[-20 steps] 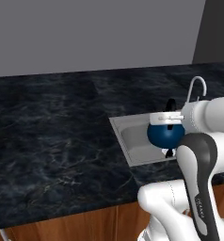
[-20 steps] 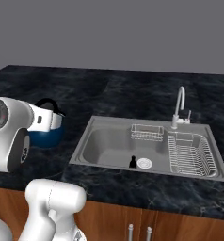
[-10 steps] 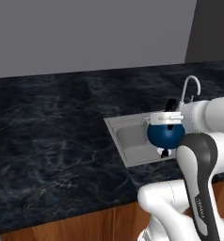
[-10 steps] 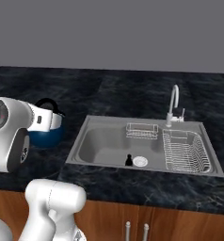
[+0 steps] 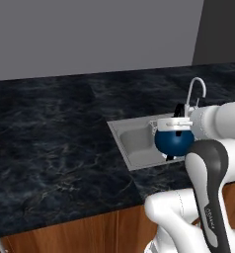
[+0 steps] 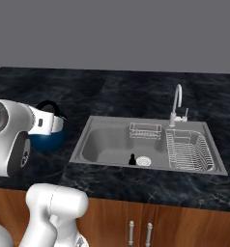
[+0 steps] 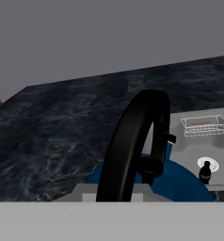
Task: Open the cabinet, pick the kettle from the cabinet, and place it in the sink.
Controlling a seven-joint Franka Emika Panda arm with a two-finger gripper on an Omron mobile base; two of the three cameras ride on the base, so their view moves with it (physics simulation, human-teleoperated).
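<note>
My gripper [image 5: 177, 122] is shut on the black arched handle of the dark-blue kettle [image 5: 174, 141] and holds it up in the air. In the right base view the kettle [image 6: 48, 140] hangs just left of the sink [image 6: 112, 147], with the gripper [image 6: 52, 122] above it. From the left base view it overlaps the sink [image 5: 135, 143] near the front edge. The hand view looks along the handle of the kettle [image 7: 132, 146] towards the sink [image 7: 194, 146]. The cabinet is in view below the counter.
A curved silver faucet [image 6: 176, 103] stands behind the sink. Inside the basin lie a wire dish rack [image 6: 192, 152], a small wire basket [image 6: 145, 130] and a drain [image 6: 143, 160]. Black marble counter [image 5: 50, 133] spreads to the left. Wooden doors [image 6: 138, 231] sit below.
The whole scene has slid slightly to the left in both base views, so the cameras moved. The kettle stays in the same grip, in the same place relative to the arm.
</note>
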